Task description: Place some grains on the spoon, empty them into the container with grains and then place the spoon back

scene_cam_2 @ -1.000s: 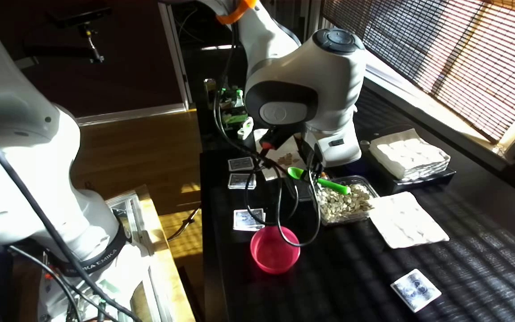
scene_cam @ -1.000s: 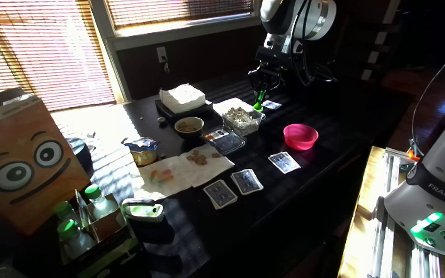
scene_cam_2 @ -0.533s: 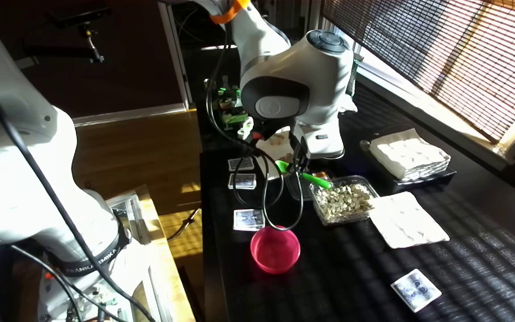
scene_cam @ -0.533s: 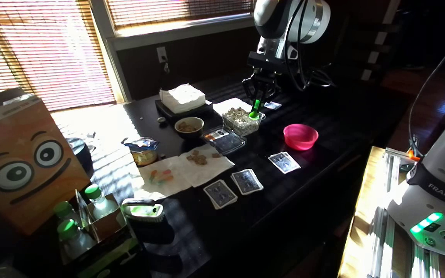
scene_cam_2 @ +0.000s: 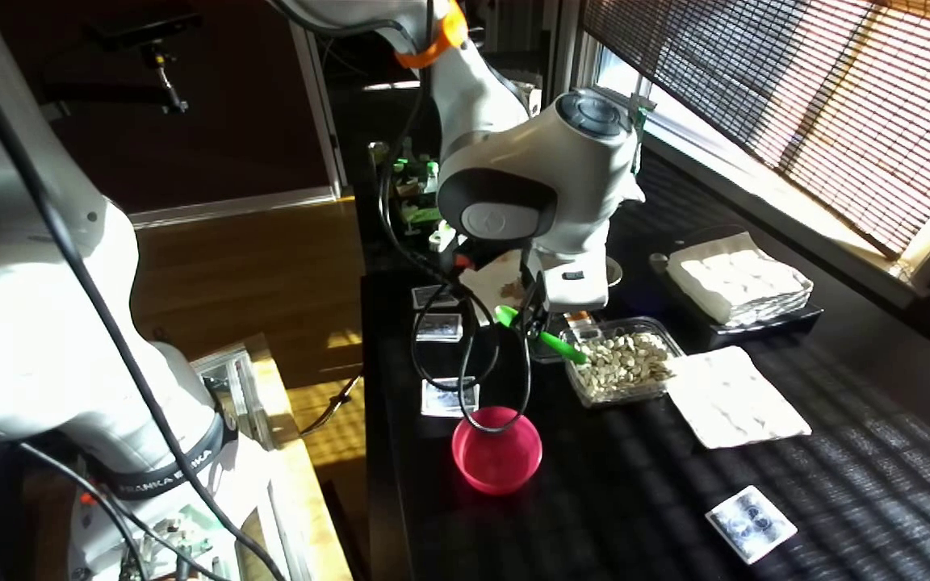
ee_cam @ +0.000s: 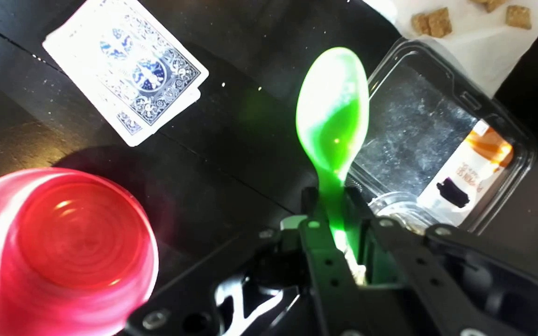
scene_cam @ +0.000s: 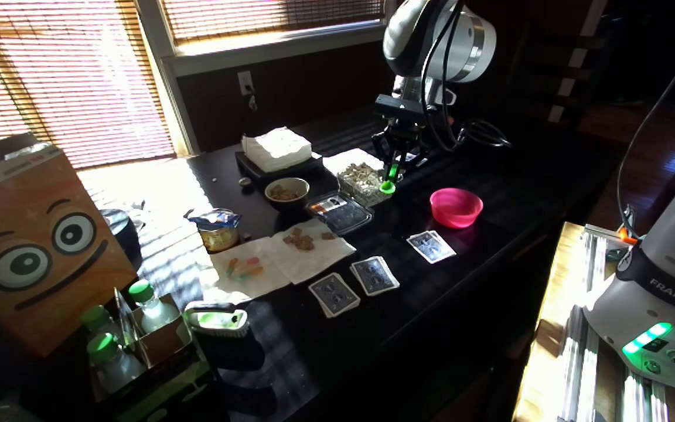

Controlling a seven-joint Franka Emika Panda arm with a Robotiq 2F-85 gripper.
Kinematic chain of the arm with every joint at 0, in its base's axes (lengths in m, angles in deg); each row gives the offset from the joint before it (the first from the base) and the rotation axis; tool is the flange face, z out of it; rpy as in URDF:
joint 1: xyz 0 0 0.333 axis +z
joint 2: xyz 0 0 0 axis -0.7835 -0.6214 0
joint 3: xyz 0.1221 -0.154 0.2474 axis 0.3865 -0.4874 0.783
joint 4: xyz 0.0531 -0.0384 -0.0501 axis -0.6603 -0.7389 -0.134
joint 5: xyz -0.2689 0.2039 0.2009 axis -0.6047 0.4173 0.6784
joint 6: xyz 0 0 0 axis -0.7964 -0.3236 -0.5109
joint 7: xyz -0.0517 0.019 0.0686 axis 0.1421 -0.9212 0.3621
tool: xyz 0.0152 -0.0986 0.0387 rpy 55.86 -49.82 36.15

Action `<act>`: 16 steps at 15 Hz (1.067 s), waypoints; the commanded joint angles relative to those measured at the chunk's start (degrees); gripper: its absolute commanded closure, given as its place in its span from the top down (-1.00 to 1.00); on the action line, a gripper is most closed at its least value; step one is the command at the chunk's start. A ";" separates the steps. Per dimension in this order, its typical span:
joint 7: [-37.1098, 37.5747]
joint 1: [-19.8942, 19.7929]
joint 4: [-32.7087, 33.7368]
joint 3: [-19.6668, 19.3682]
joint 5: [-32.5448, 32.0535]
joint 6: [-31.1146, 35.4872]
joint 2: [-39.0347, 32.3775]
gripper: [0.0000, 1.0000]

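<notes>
Gripping the green plastic spoon [ee_cam: 333, 140] partway along its handle, the Robotiq gripper [ee_cam: 334, 200] hangs just beside the clear seed tray [scene_cam_2: 622, 398], jaws clenched on the plastic. In both exterior views the spoon is raised above the black table [scene_cam_2: 634, 500]; in an exterior view its handle end [scene_cam_2: 571, 352] overlaps the tray's edge, and its bowl points away from the tray. Whether spoon and tray touch, I cannot tell. The wrist view shows the spoon's bowl partly sunlit, partly shaded.

Pale seeds [scene_cam_2: 628, 365] are spread across the tray. Just beside the tray lies a clear plastic lid [ee_cam: 404, 121] with a printed label [ee_cam: 465, 172]. Just beside another edge of the tray, a white napkin [scene_cam_2: 743, 399] lies flat. From the tray toward the window blind [scene_cam_2: 836, 105], a napkin stack [scene_cam_2: 743, 278] sits on a dark holder [scene_cam_2: 772, 324]. Near the tray, beside the lid, a round bowl [scene_cam: 285, 204] holds brown cereal squares [scene_cam: 282, 192]. Apart from the tray, toward the robot's base [scene_cam: 654, 310], stands the pink bowl [scene_cam_2: 501, 464]; three piles of playing cards [scene_cam: 374, 275] lie apart from the tray along that same side, and a fourth pile [scene_cam_2: 751, 523] lies past the white napkin. Well apart from the tray, green-capped bottles [scene_cam: 156, 313] stand in a cardboard carrier [scene_cam: 163, 346] beside an orange box [scene_cam: 50, 234] with a cartoon face.
</notes>
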 commanded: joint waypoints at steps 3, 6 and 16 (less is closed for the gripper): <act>0.57 0.81 0.17 -0.62 4.91 4.64 -4.90 -0.92; 0.39 0.88 0.22 -0.51 6.23 6.83 -6.95 -0.92; 3.65 1.72 0.45 -0.54 5.51 8.55 -10.70 -0.92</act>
